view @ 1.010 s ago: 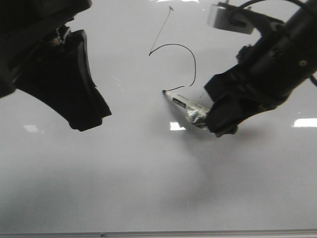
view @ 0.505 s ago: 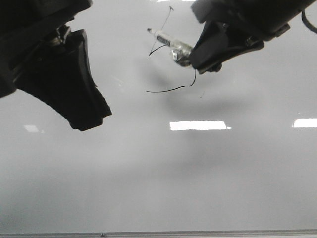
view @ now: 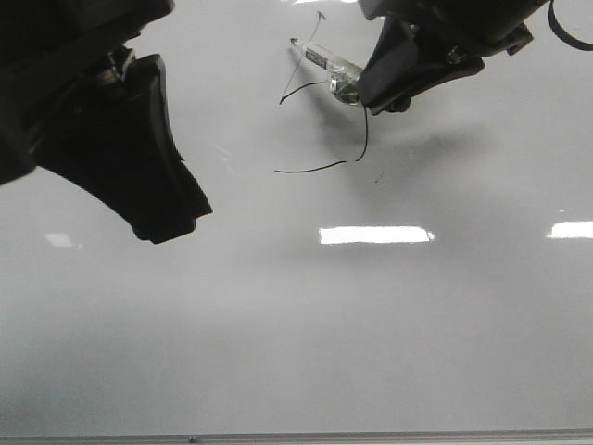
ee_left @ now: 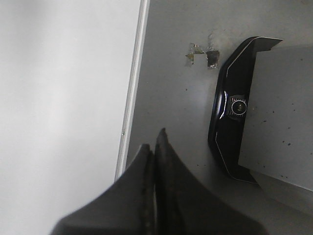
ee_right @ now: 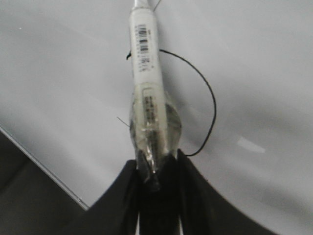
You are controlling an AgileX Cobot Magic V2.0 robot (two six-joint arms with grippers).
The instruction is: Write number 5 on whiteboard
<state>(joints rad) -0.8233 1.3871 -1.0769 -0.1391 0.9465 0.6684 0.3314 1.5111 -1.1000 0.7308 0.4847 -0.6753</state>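
The whiteboard [view: 296, 315] fills the front view, glossy and pale grey. On it is the number 5 [view: 363, 139] in thin black line: a slanted stem, a rounded belly and a tail toward the left. It also shows in the right wrist view [ee_right: 208, 93]. My right gripper [view: 371, 93] is shut on a white marker [view: 324, 63] wrapped in clear tape, also seen in the right wrist view [ee_right: 145, 83]. Its tip points to the stem's upper end. My left gripper [view: 171, 218] is shut and empty at the left, in the left wrist view [ee_left: 154, 139] over the board's edge.
The board's thin metal edge [view: 371, 434] runs along the near side, and also shows in the left wrist view [ee_left: 133, 88]. Beside the board is a grey table with a black device [ee_left: 230, 122]. Bright light reflections [view: 375, 235] lie on the board.
My right gripper lifted the marker from the end of the belly's tail and carried it up and away to the top of the stem. The tail stroke is now finished. The left arm has not moved.
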